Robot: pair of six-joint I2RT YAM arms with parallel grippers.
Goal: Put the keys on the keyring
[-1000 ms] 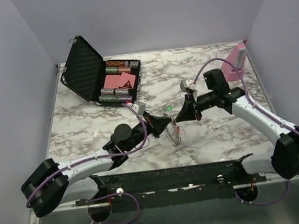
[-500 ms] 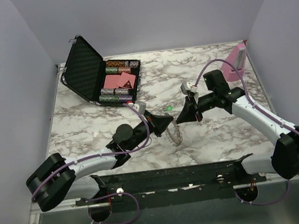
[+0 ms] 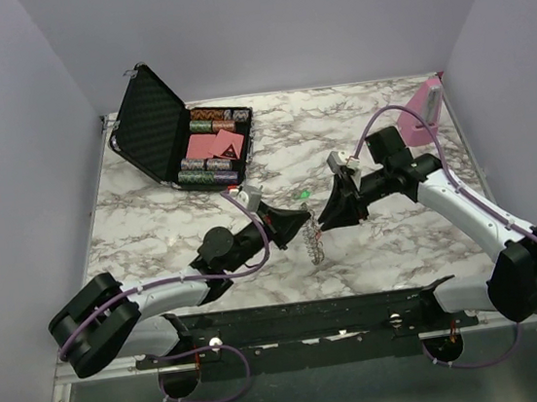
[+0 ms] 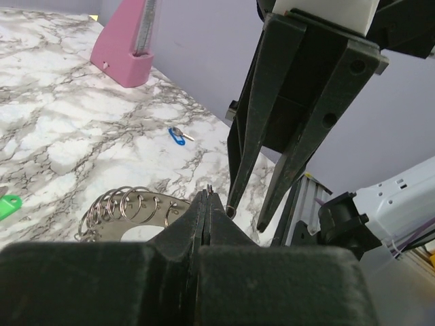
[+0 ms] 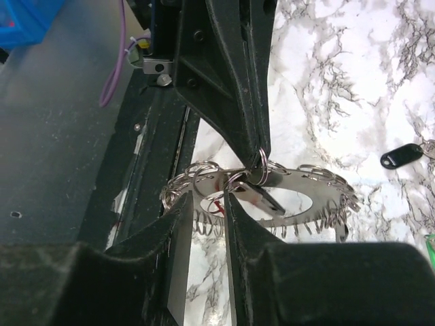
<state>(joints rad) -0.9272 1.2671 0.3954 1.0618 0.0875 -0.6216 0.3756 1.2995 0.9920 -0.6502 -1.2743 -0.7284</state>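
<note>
The left gripper [image 5: 260, 152] clamped shut on one small loop of the keyring [image 5: 292, 198] — a silvery disc fringed with loops — while the right gripper [image 4: 245, 217], just beside the keyring, held its jaws slightly apart on nothing. Beyond the keyring, a black key [image 5: 399, 157] showed only to the right wrist camera, a blue key [image 4: 178, 136] only to the left. The overhead view alone caught the black case [image 3: 154, 119], well past the keyring.
</note>
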